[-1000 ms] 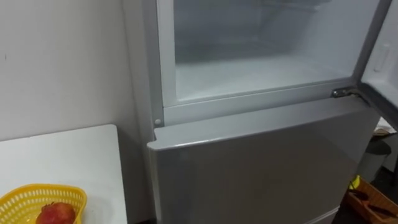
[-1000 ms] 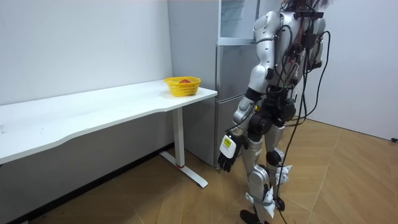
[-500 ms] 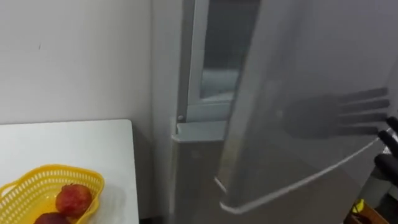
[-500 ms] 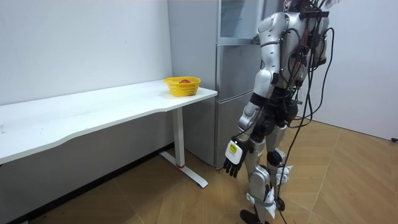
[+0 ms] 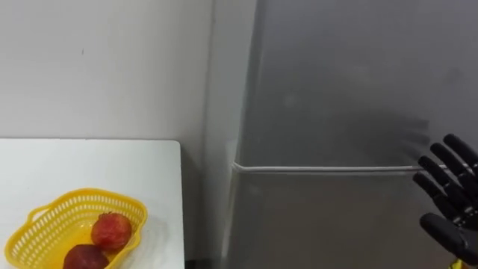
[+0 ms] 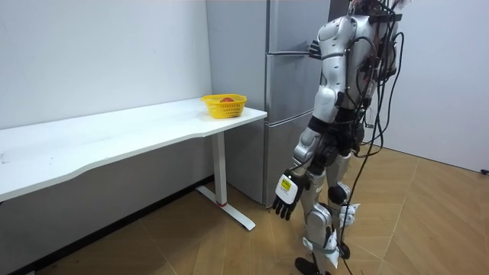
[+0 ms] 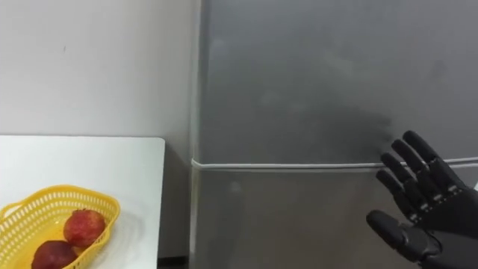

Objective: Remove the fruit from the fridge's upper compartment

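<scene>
The grey fridge stands right in front of me with its upper door (image 5: 336,82) shut flush above the lower door (image 5: 321,217); a thin seam runs between them. My right hand (image 5: 448,202) is open, fingers spread, held up close to the door front at the right edge and holding nothing. In the room view it is raised at the upper door (image 6: 294,27). My left hand (image 6: 284,200) hangs open by my thigh. Two red fruits (image 5: 111,230) lie in a yellow basket (image 5: 52,224) on the white table to the left.
The white table (image 5: 89,161) butts against the wall, with a narrow gap to the fridge's left side. In the room view I stand on the wood floor facing the fridge, the long table (image 6: 114,137) stretching off to the room view's left.
The upper fridge door has swung from open to fully shut, hiding the compartment. My right hand has moved beside the door. The eye view has turned left, showing more of the basket.
</scene>
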